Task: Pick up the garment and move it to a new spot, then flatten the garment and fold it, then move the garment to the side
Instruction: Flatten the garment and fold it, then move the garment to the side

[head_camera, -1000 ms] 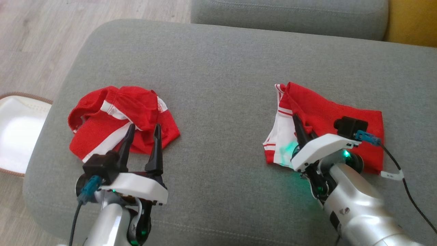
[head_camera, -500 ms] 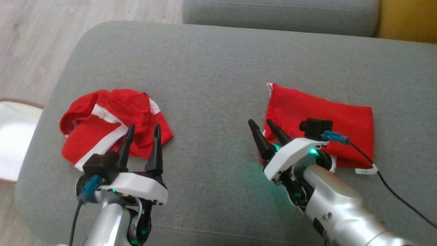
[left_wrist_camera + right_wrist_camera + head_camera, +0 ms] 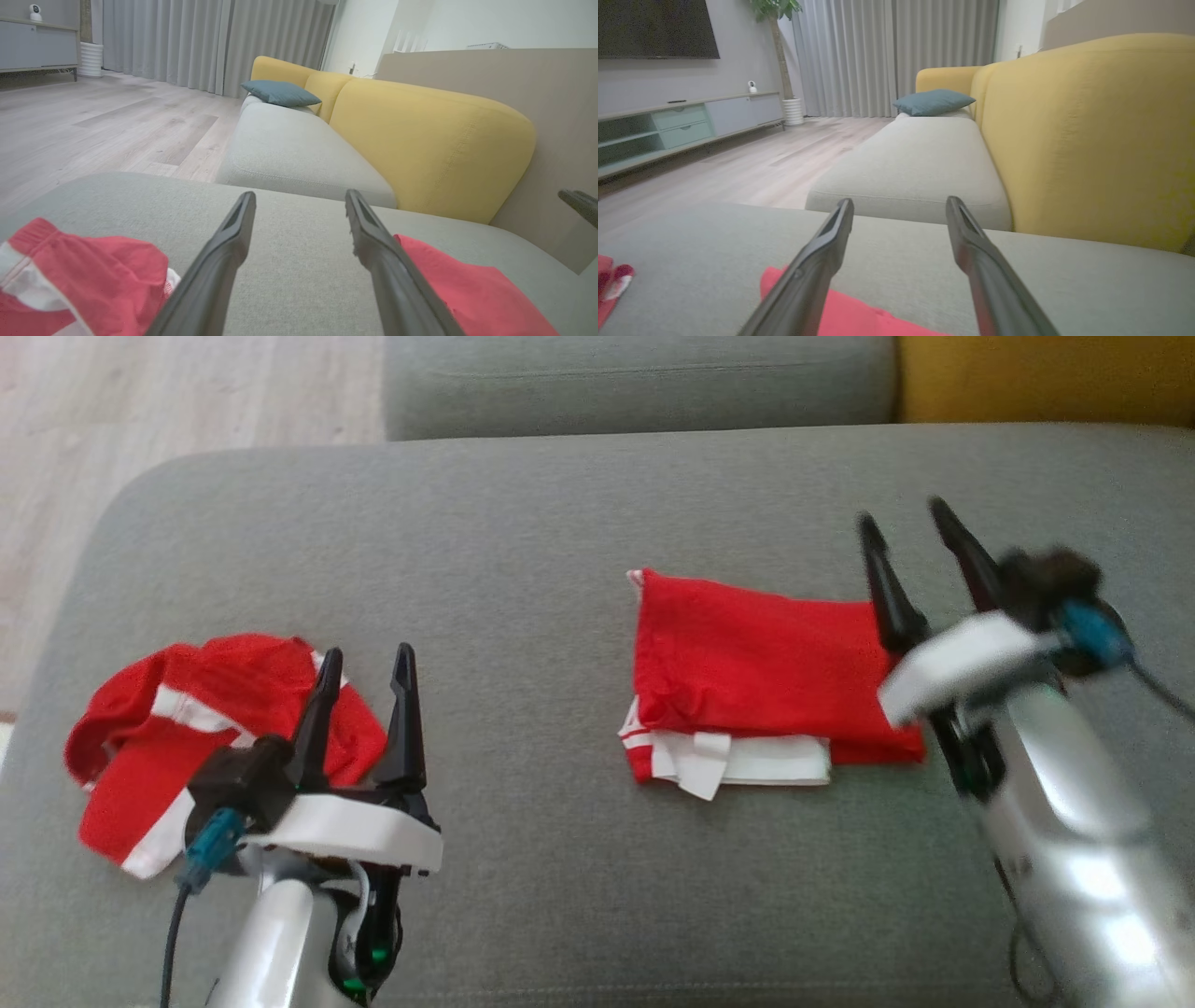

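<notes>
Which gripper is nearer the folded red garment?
Right. The right gripper hovers at the right edge of the folded garment; the left gripper sits far left, by the crumpled garment.

Grey sofa (image 3: 560, 569); yellow backrest (image 3: 420, 140); blue pillow (image 3: 931, 101).

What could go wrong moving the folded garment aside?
1. The folded garment has a white flap sticking out; sliding may undo the fold.
2. The open right gripper sits at one end; pinching there may lift only the top layer.
3. The left gripper could snag the crumpled garment.
</notes>
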Robot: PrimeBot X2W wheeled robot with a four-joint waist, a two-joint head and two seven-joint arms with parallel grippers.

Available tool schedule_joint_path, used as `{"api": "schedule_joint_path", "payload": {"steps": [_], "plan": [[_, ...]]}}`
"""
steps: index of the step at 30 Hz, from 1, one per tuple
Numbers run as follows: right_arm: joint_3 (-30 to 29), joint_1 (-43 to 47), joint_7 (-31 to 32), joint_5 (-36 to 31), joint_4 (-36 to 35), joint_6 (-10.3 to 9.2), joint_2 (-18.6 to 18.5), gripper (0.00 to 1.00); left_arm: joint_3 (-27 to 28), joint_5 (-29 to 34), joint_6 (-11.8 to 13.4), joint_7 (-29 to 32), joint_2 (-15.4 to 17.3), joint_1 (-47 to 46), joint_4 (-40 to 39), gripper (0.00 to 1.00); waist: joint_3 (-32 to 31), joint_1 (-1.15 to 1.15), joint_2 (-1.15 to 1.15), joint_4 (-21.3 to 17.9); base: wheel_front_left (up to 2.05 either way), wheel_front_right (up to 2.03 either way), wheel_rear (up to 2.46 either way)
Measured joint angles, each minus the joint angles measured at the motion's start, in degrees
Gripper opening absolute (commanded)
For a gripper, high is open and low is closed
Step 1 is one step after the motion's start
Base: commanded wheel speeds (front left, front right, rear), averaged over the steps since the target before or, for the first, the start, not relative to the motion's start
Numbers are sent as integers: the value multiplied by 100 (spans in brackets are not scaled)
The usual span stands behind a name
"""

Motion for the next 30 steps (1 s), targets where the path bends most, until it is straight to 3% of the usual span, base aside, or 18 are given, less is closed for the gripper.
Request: {"api": "schedule_joint_path", "payload": {"steps": [6, 11, 17, 30], "plan": [[-1141, 1598, 1, -1289, -1406, 0, 326, 100, 0, 0, -1, 0, -1, 13, -200, 100, -43, 0, 0, -237, 0, 0, 0], [-1650, 2222, 0, -1597, -2129, 0, 614, 100, 2, 0, -9, 0, -1, 171, -299, 100, -60, 0, 0, -352, 0, 0, 0], [-1846, 2664, 1, -1655, -2332, 0, 703, 100, 4, 30, -63, 0, -1, 323, -322, 100, -49, 0, 0, -431, 0, 0, 0], [-1890, 2663, 2, -1601, -2419, 0, 766, 100, -21, 119, -109, 0, 2, 336, -344, 100, 42, 0, 0, -422, 0, 0, 0]]}}
